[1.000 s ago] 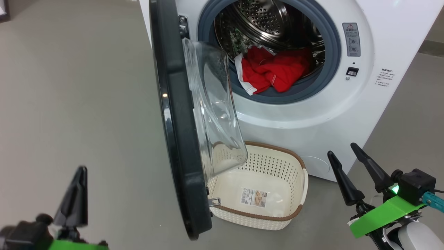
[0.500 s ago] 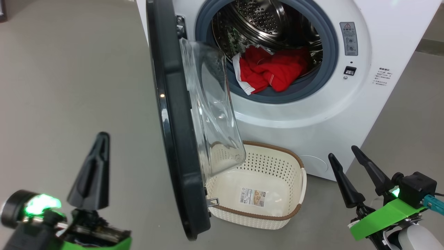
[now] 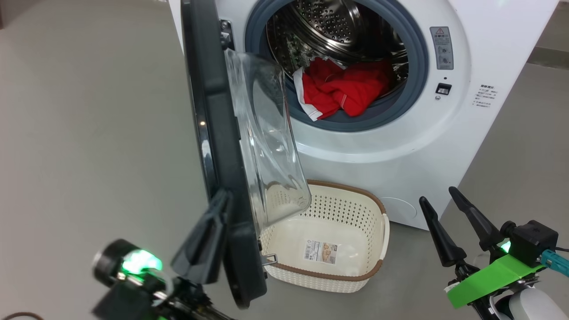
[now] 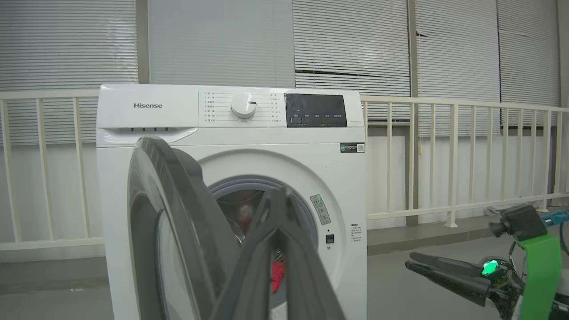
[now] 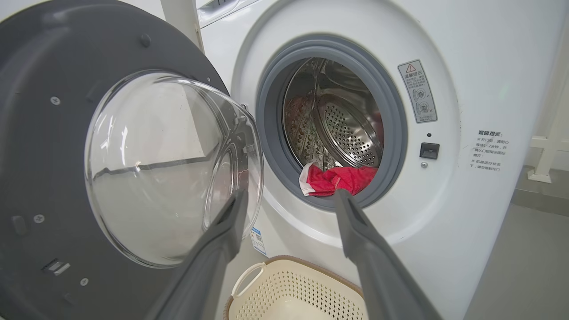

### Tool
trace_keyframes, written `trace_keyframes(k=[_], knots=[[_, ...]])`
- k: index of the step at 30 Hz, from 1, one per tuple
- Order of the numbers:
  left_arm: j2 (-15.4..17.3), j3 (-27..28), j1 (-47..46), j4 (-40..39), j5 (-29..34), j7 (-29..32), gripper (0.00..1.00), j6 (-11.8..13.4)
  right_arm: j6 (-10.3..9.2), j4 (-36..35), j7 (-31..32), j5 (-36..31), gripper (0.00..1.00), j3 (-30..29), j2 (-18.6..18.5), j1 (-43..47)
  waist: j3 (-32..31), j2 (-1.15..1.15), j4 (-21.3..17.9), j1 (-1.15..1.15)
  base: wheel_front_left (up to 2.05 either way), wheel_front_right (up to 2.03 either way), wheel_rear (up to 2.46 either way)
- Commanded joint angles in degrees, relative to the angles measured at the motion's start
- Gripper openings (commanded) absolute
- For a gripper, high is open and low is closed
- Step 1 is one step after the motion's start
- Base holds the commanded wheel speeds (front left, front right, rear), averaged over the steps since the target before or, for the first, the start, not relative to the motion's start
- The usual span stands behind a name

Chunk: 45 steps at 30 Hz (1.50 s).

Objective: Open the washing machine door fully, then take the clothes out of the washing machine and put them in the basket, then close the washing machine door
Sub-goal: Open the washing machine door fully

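The washing machine door (image 3: 220, 133) stands partly open, edge-on to me, its glass bowl (image 3: 266, 146) facing the washing machine (image 3: 400, 146). Red clothes (image 3: 342, 89) lie at the drum's mouth. The basket (image 3: 382, 266) sits on the floor below the opening, with nothing but its sticker inside. My left gripper (image 3: 223, 194) is shut and empty, its tip by the outer side of the door's lower edge; whether it touches, I cannot tell. My right gripper (image 3: 436, 195) is open and empty at the lower right. The right wrist view shows the right gripper (image 5: 290, 195), door (image 5: 44, 133), clothes (image 5: 342, 180) and basket (image 5: 293, 289).
In the left wrist view the shut left gripper (image 4: 278, 191) points at the washing machine (image 4: 178, 111), with the door (image 4: 178, 200) to its left and the right gripper (image 4: 411, 262) at the right. A white railing (image 4: 444, 155) runs behind the machine. Grey floor lies to the door's left.
My left gripper has moved up and to the right, from the lower left corner to the door's outer edge. The head camera has shifted slightly. The right arm has stayed put.
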Motion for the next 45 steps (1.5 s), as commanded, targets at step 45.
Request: trace_keyframes(k=[45], knots=[[3.18,-3.95,-4.17,24.03,-11.52,-0.99,0.0,2.78,0.09,-1.09,-0.41,0.69,1.0,0.48,0.18,-0.8,0.67,0.0,1.45,0.0,0.0,0.0,0.0]])
